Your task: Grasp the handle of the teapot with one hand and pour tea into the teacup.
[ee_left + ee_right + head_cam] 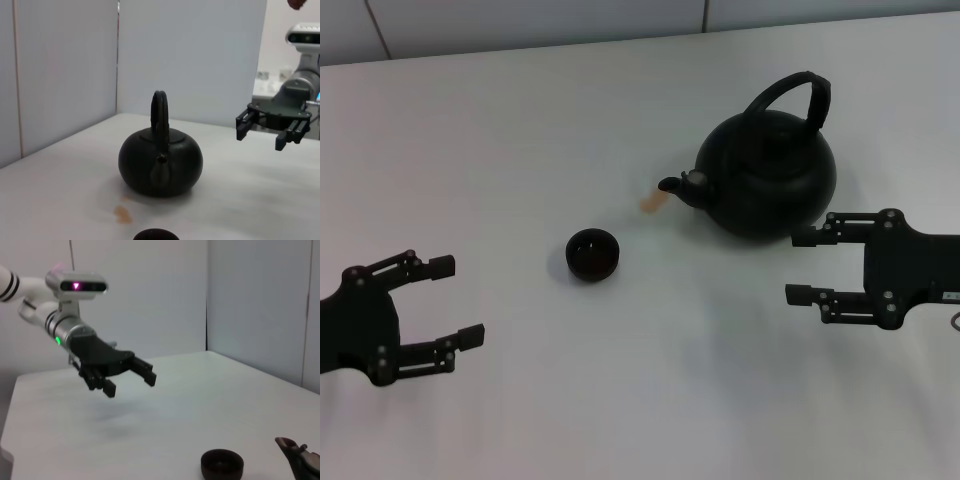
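Clearly, we saw the teapot [767, 180] as the biggest thing on the white tabletop [620, 400]: a round matte-black pot standing upright, with a small lid and a short curved spout pointing toward the robot's left. The handle [798, 92] rose as a thick black arch over its top, and nothing touched it. The teacup [592, 254], a tiny black bowl without handle, stood on the tabletop to the left of the spout and a little nearer to the robot, apart from the pot. Between the spout and the cup we noticed a small orange-brown stain [652, 202] on the surface, just beside the tip of the spout.

We saw the right pincer [805, 266] hanging near the teapot, on its near right side, with its fingers partly open and pointing toward the robot's left; it held nothing. One upper fingertip was just beside the pot's body, but we could not tell if it touched. The left pincer [455, 300] hovered well apart from both things, at the near left, spread open and also empty; the right wrist view showed it above the tabletop [127, 377].

Pale plain wall panels [190, 55] closed the far side of the tabletop.
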Tool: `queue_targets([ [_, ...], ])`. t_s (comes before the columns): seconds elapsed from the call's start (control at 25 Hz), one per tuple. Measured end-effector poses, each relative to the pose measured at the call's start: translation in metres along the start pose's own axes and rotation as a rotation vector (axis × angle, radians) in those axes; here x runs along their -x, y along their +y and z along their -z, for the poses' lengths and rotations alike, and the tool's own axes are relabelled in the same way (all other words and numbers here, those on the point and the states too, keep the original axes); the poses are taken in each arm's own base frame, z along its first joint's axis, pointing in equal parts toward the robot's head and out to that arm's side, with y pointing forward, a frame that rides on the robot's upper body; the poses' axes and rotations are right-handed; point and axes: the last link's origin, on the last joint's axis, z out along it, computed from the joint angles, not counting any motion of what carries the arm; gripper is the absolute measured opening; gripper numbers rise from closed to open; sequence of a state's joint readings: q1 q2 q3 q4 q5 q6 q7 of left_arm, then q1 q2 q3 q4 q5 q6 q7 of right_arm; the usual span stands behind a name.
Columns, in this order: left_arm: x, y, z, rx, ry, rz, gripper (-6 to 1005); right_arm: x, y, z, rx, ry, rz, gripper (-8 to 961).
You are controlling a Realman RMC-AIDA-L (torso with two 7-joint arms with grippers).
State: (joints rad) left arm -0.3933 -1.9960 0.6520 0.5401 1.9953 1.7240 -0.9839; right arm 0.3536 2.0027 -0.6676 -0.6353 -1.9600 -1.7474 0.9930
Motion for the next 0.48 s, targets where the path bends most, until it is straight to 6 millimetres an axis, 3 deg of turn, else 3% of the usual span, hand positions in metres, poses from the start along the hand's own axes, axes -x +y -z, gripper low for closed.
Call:
queue_targets([
  [0.48,-0.0057,-0.0094,-0.0013,0.049,-0.1,0.005,864,-0.0007,-0.0114,-0.0022,-0.042,0.072,0.044,639],
])
